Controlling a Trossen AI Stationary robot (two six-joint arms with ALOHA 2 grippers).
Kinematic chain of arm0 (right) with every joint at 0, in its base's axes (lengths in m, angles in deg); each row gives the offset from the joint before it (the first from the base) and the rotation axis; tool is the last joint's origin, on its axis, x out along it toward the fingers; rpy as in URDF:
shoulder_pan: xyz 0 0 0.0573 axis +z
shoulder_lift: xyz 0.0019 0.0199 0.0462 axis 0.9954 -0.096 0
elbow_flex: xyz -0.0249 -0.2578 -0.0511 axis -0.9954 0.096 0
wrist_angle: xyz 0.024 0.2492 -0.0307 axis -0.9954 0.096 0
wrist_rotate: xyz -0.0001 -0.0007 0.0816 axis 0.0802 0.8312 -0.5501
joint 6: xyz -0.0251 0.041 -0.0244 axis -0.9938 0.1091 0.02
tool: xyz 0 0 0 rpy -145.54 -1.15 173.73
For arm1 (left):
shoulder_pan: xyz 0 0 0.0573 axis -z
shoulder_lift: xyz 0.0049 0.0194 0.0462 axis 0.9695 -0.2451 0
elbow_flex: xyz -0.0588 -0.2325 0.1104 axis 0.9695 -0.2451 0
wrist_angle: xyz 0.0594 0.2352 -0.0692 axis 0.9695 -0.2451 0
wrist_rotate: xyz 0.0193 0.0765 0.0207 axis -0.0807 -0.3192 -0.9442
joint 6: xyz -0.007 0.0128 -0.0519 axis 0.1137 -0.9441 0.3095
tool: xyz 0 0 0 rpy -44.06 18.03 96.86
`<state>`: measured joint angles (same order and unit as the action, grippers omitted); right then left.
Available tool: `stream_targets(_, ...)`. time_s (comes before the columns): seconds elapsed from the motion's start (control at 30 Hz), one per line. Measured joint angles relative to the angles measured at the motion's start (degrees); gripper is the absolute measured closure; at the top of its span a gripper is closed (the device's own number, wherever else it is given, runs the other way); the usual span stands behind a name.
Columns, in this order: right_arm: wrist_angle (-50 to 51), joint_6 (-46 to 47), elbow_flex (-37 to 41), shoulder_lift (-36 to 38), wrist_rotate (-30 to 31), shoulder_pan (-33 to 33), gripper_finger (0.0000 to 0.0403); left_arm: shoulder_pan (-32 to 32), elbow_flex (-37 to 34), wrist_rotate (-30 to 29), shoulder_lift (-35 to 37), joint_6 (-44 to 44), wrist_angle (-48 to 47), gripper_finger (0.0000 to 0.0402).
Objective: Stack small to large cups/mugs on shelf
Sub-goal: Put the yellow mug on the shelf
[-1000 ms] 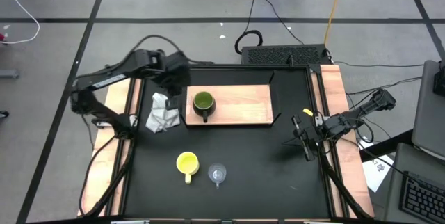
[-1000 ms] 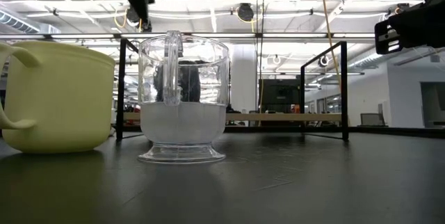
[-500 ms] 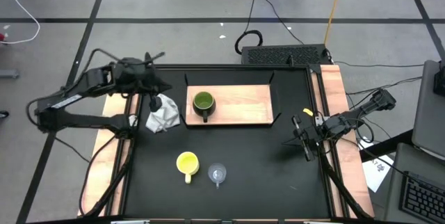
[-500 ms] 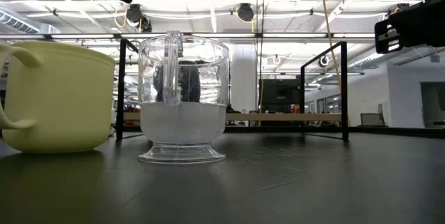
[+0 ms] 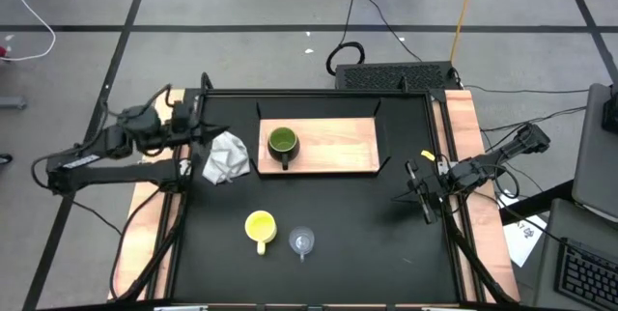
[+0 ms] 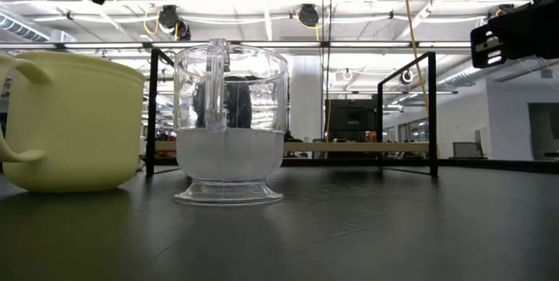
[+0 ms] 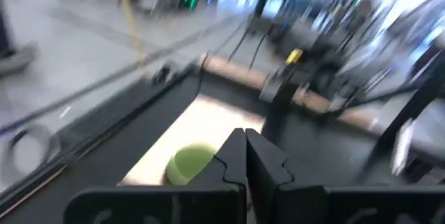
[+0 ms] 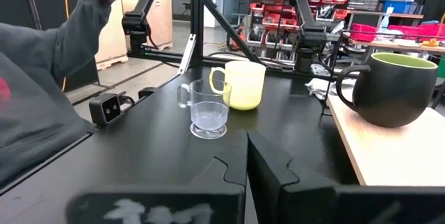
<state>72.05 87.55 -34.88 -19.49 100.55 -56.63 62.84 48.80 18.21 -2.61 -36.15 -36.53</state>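
The olive-green mug [image 5: 282, 142] stands on its base on the left part of the light-wood shelf [image 5: 333, 145], its dark handle toward the table's near edge. It also shows in the right wrist view [image 8: 389, 88]. The yellow mug [image 5: 260, 226] and the clear glass cup [image 5: 302, 242] stand upright side by side on the black table near its front, and also show in the low view [image 6: 74, 119] [image 6: 229, 124]. My left gripper [image 5: 212, 129] is shut and empty above the table's left edge, left of the shelf. My right gripper [image 5: 415, 193] is shut and empty at the table's right edge.
A grey-white cloth wad [image 5: 226, 155] lies on the table between my left gripper and the shelf. Pale wooden planks [image 5: 463, 127] run along both table sides. A person's dark sleeve [image 8: 42, 78] shows beyond the table in the right wrist view.
My left gripper has drawn back from above the shelf's left end, beside the green mug, toward the table's left edge, past the cloth wad, holding nothing. The mugs, the cup and my right arm have stayed still.
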Motion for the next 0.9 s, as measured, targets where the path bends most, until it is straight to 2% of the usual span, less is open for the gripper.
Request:
stream_targets(0.2, 0.0, 0.35, 0.0, 0.01, 0.0, 0.0, 0.0403, 4.21, -14.24, 0.06, 6.26, 0.86, 18.05, 0.04)
stream_targets(0.3, 0.0, 0.46, 0.0, 0.02, 0.0, -0.02, 0.0403, 5.58, -18.6, -1.21, 7.28, -0.14, 20.21, 0.0401)
stream_targets(0.5, 0.02, 0.27, 0.0, 0.0, 0.0, -0.01, 0.0403, 6.94, -23.1, -1.99, 7.46, -2.85, 19.79, 0.0401)
stream_targets(0.63, 0.02, 0.27, 0.0, 0.02, 0.0, -0.02, 0.0403, 8.47, -24.65, -5.77, 8.24, -7.76, 20.26, 0.0401)
stream_targets(0.9, 0.04, 0.32, 0.0, 0.01, 0.0, 0.0, 0.0403, 13.33, -28.69, -7.36, 9.54, -10.19, 30.19, 0.0401)
